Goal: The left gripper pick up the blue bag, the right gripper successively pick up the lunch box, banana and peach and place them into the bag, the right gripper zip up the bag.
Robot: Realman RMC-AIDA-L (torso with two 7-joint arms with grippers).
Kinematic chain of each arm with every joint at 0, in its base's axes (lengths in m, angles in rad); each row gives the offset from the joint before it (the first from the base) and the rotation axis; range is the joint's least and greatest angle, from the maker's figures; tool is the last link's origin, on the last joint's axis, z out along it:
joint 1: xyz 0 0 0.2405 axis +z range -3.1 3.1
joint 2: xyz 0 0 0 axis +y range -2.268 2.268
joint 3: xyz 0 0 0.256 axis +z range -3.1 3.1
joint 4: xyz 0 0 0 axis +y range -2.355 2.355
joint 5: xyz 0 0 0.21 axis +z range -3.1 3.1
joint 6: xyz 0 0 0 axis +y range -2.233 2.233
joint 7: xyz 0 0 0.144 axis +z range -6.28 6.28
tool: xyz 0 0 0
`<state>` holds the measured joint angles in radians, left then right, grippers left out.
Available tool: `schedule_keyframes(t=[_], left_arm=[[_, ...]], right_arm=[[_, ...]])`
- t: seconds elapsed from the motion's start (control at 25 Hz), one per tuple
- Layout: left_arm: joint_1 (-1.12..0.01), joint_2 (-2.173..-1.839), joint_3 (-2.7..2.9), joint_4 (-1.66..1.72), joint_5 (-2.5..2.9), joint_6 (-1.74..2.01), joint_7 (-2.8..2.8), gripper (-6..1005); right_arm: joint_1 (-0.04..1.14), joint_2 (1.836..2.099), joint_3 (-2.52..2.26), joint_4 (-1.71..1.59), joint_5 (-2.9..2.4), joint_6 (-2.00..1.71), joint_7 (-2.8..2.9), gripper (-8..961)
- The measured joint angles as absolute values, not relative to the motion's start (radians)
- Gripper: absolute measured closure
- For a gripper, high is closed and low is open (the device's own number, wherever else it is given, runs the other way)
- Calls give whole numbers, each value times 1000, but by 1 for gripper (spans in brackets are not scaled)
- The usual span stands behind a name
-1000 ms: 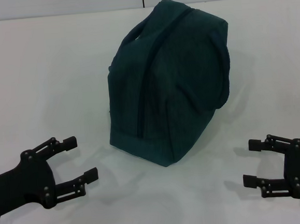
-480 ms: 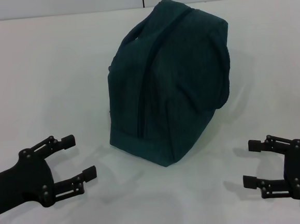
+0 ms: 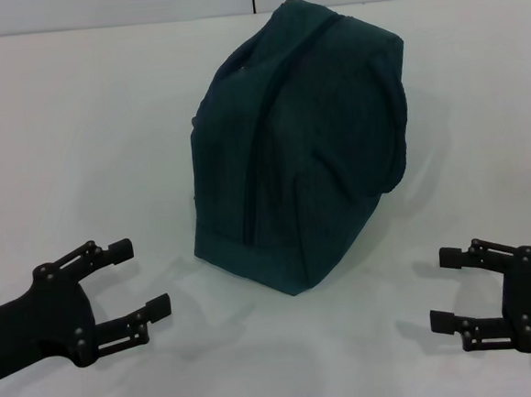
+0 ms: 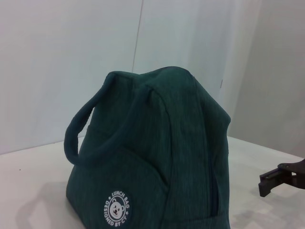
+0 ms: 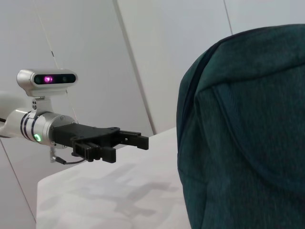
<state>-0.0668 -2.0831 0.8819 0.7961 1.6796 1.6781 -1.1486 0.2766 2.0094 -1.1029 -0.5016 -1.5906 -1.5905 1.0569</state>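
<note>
A dark teal blue bag (image 3: 303, 145) is standing upright on a white table (image 3: 85, 130), zipped along its spine, with its padded handles drooping down its sides and a round white logo (image 4: 117, 209) facing the left arm. The left gripper (image 3: 136, 280) is hovering low over the table, in front of the bag and off to its left, with its jaws spread apart and holding nothing. The right gripper (image 3: 445, 287) is hovering in front of the bag and off to its right, jaws likewise apart and empty. No lunch box, banana or peach is showing in any view. The likely risk is that the bag, being soft and slumped, is offering no firm edge: a claw closing on loose fabric instead of a handle could slip, or drag and topple the bag.
</note>
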Motion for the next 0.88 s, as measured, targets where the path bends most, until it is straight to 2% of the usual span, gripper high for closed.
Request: schedule_keyframes(t=[0.88], left_arm=[[-78, -2081, 882, 796, 1682, 1678, -1151, 104]], right_arm=[[279, 2009, -1103, -502, -1591, -1592, 1057, 85]])
